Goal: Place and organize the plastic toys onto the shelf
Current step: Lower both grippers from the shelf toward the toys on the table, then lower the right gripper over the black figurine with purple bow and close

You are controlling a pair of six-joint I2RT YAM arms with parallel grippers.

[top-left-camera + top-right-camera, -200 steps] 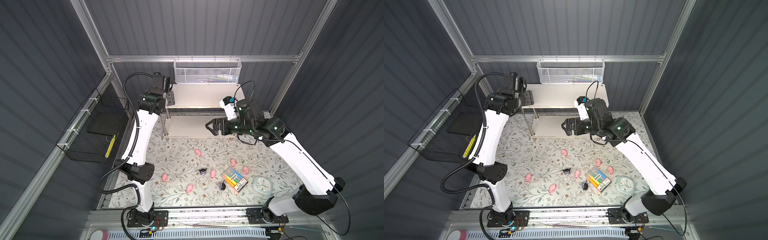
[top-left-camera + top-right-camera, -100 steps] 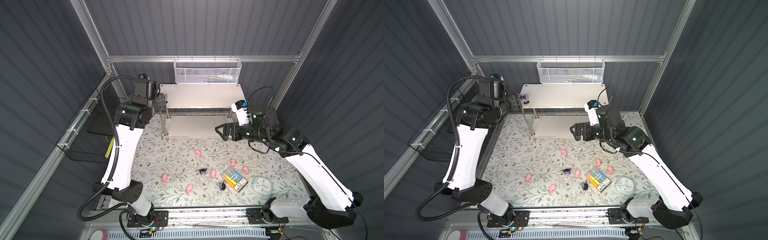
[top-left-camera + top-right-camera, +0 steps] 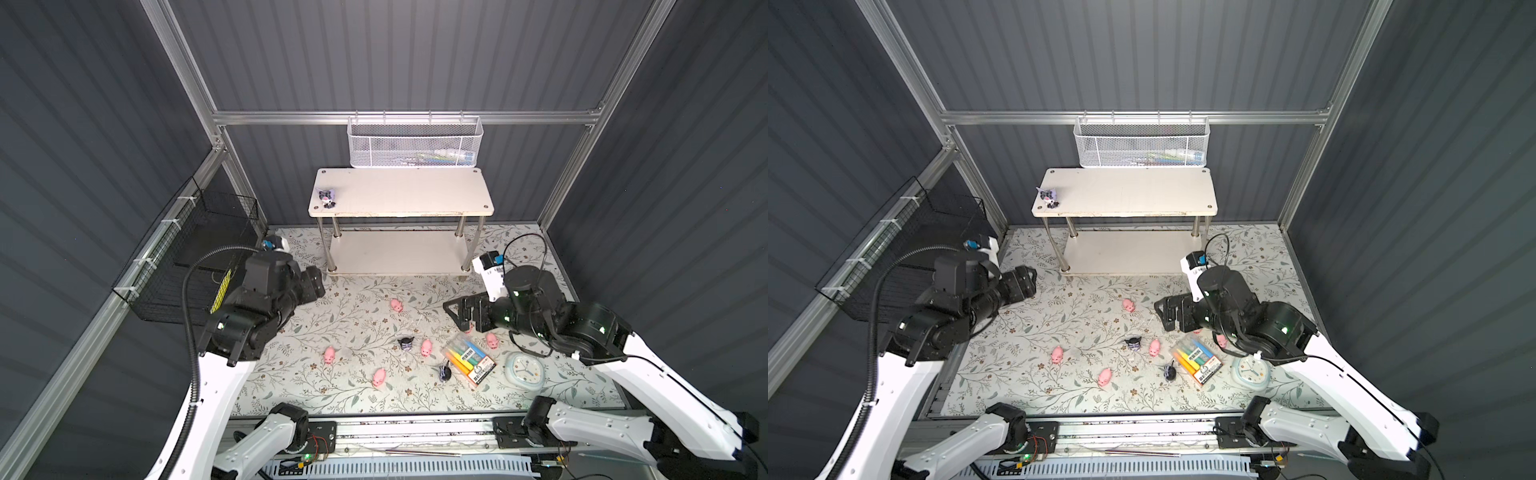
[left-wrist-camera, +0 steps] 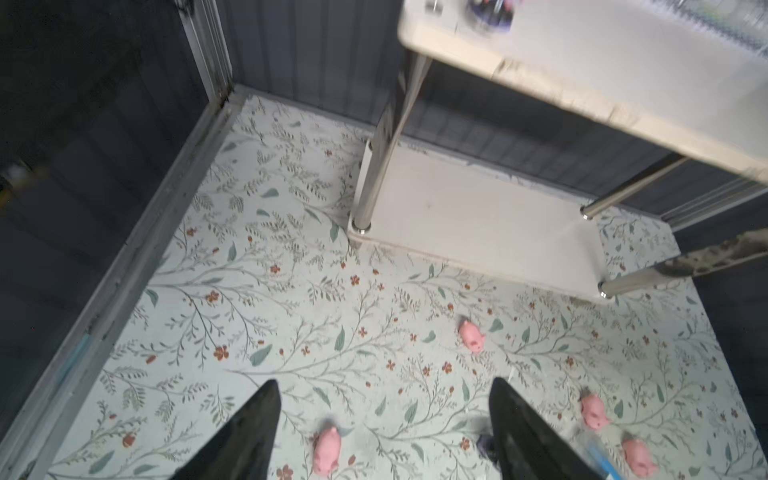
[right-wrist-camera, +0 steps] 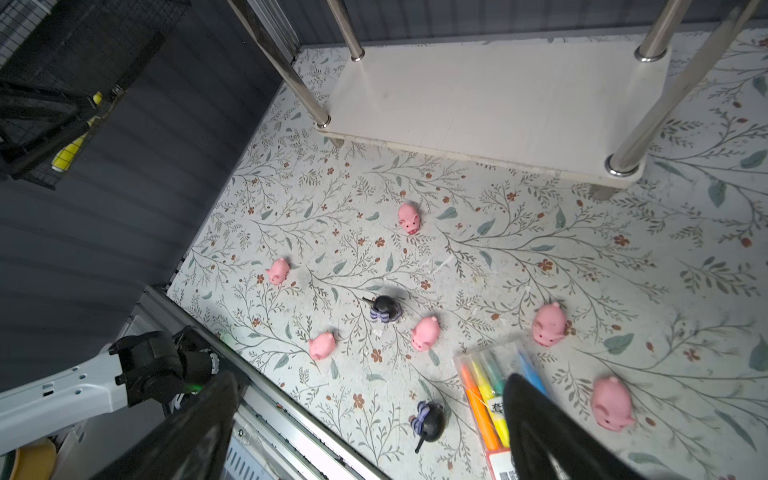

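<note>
Both arms are back off the shelf [image 3: 401, 193] vs a sec ago, clearing its top board. One figurine [image 3: 327, 198] stands on that board at the front-left corner. Two more figurines [image 3: 406, 343] lie mid-mat [image 3: 353, 291] w/ pink pigs [image 3: 329, 354] scattered round them, all well apart from shelf. L gripper [image 4: 384, 390] hangs over mat's left side, jaws apart, nothing between. R gripper [image 3: 455, 309] has jaws wide apart, nothing held, near marker pack [image 3: 467, 360]; clock [image 3: 524, 370] just beside pack.

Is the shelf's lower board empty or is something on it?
Empty. The lower board is bare white in both wrist views; the one shelved figurine sits on the top board.
</note>
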